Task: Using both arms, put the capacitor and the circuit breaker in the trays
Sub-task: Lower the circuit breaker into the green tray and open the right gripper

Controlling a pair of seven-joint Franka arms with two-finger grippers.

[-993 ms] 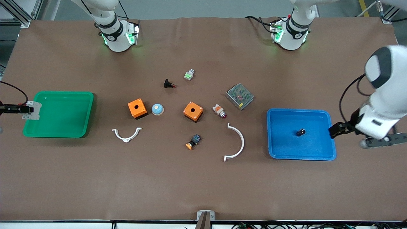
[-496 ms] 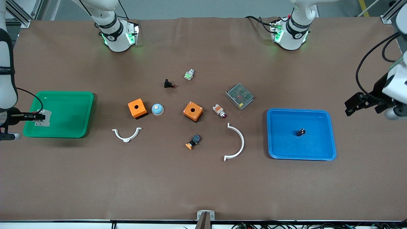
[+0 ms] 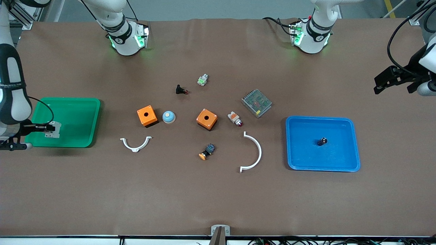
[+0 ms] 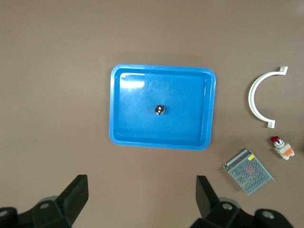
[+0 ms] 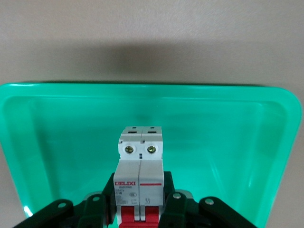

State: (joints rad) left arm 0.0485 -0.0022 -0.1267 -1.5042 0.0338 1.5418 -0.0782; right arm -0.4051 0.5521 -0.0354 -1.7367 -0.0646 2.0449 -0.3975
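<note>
The capacitor (image 3: 322, 141), a tiny black cylinder with a pale top, lies in the middle of the blue tray (image 3: 354, 143); it also shows in the left wrist view (image 4: 160, 110). My left gripper (image 3: 383, 83) is open and empty, up in the air over the bare table past the blue tray at the left arm's end. My right gripper (image 3: 44, 128) is shut on the circuit breaker (image 3: 53, 129), a white-grey block with red toggles (image 5: 140, 183), and holds it over the green tray (image 3: 85, 105).
Between the trays lie two orange boxes (image 3: 147, 116) (image 3: 206, 119), a blue-white dome (image 3: 168, 117), two white curved brackets (image 3: 135, 144) (image 3: 253, 153), a mesh power supply (image 3: 256, 102), a white-orange part (image 3: 235, 118), a black-blue part (image 3: 207, 151), a black push-button (image 3: 181, 90) and a small green-white part (image 3: 202, 80).
My left gripper has risen and pulled away from the blue tray, toward the robots' side. My right gripper has carried the circuit breaker farther in over the green tray.
</note>
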